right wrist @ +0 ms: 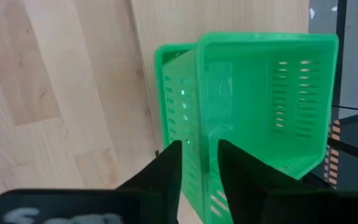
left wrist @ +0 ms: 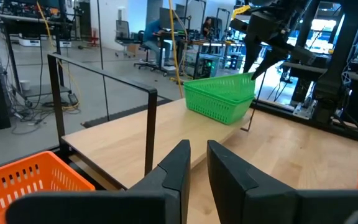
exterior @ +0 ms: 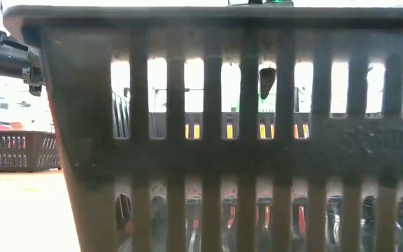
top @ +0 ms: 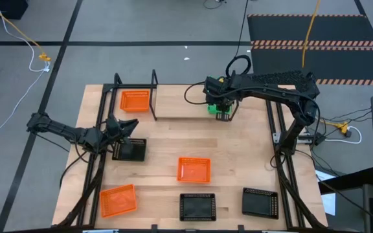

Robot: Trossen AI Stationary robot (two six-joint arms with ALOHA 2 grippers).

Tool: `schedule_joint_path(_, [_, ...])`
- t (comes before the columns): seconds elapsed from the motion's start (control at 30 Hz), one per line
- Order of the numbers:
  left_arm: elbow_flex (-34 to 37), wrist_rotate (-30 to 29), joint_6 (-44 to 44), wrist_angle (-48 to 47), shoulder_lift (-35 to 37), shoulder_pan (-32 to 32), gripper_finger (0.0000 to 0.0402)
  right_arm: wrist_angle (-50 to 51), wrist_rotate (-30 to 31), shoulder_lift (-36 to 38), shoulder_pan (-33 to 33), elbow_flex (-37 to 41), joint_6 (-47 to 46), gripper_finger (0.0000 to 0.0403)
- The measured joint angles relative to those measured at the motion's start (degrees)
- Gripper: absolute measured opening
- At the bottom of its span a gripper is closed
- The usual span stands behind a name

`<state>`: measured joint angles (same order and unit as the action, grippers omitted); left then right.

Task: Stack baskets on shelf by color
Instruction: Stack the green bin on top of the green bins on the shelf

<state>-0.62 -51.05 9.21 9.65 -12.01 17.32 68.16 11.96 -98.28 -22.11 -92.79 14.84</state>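
Three black plastic mesh baskets sit on the large wooden tabletop [top: 238, 139]: one at about 6 o'clock [top: 197, 206], one at about 5 o'clock [top: 260, 201], and a third at 9 o'clock [top: 130, 149], directly under the left gripper [top: 123, 127]. Seen from its own wrist camera, that left gripper's [left wrist: 196, 163] dark fingers [left wrist: 178, 163] stand close together with only a thin gap and nothing between them, so it is nearly closed and empty, hovering well above the tabletop. An orange mesh basket [top: 117, 200] lies at 7 o'clock, tilted a little, and another orange one [top: 193, 169] rests near the table's centre. Farther back, at 11 o'clock, a third orange basket [top: 135, 100] sits on the tabletop, left of the narrow light-wood shelf [top: 177, 103] framed by thin black metal uprights. At about 1 o'clock, at the shelf's far end, the right gripper [top: 221, 102] reaches down onto a stack of green mesh baskets [top: 215, 108]. In the right wrist view, the right gripper [right wrist: 196, 163] straddles the side wall of the upper green basket [right wrist: 260, 99], one finger [right wrist: 166, 171] outside and one inside, letting go of that wall, with the basket nested askew in another green one beneath it.
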Motion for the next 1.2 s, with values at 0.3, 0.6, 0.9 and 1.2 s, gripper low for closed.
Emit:
schedule_joint_path(0.3, [0.0, 0.0, 0.0, 0.0, 0.0, 0.0, 0.0056, -2.7, 0.0, 0.0, 0.3, 0.5, -1.6, 0.0108])
schedule_joint_path(0.6, [0.0, 0.0, 0.0, 0.0, 0.0, 0.0, 0.0056, -4.1, -0.1, -0.1, 0.4, 6.0, -0.2, 0.0021])
schedule_joint_path(0.9, [0.0, 0.0, 0.0, 0.0, 0.0, 0.0, 0.0056, -4.6, -0.1, 0.0, 0.5, 6.4, 0.5, 0.0017])
schedule_joint_path(1.2, [0.0, 0.0, 0.0, 0.0, 0.0, 0.0, 0.0056, -3.9, -7.4, 0.0, 0.9, 6.6, 3.9, 0.003])
